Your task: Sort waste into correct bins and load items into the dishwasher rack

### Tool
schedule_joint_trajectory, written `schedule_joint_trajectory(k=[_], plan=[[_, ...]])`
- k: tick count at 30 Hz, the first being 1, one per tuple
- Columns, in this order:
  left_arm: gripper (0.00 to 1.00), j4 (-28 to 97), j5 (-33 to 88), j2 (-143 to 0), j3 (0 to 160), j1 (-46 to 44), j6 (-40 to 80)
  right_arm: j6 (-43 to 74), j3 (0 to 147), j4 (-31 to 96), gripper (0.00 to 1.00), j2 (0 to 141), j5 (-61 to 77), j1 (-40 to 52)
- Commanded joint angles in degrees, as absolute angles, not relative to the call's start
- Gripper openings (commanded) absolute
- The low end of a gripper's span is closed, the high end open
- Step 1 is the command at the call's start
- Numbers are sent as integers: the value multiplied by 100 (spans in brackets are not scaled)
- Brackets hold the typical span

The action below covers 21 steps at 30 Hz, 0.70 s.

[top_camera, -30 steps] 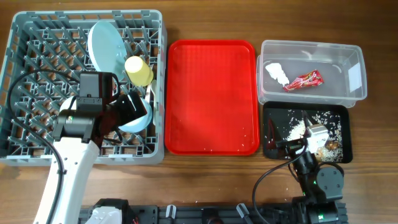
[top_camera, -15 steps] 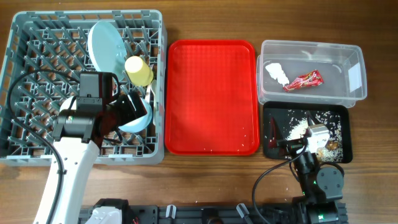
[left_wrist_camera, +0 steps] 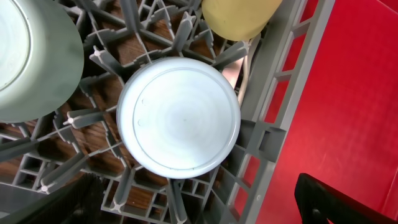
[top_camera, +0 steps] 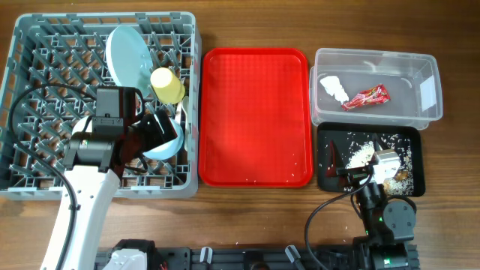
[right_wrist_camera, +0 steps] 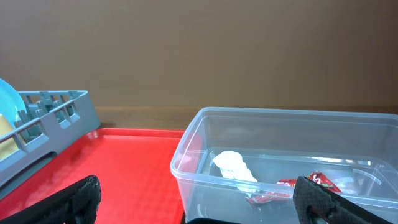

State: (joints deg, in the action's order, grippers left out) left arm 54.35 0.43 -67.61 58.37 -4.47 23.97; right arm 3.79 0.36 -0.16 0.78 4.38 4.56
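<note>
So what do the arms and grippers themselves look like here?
Left arm: long white link, black joint housings, a thin black cable looping beside it, black boxy left gripper. Right arm: compact, black rounded joints, a black cable curling off it, a pale block by the right gripper. Fingers show black in both wrist views.

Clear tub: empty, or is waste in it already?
Not empty: the clear tub holds the crumpled tissue and the red wrapper.
</note>
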Motion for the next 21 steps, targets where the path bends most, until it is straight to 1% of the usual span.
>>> schedule_joint_trajectory(k=[1,14,18,21], plan=[[100,5424,-32,-6783,5959,-478,2467,309,27,-12,100,21,325,432],[100,5426,-30,-6670,5959,-478,2467,309,27,-12,100,21,325,432],[100,5426,-30,-6178,5957,-478,2467,309,27,-12,100,21,322,432],[100,5426,-32,-5374,5957,-478,2467,309,27,-12,100,21,325,432]])
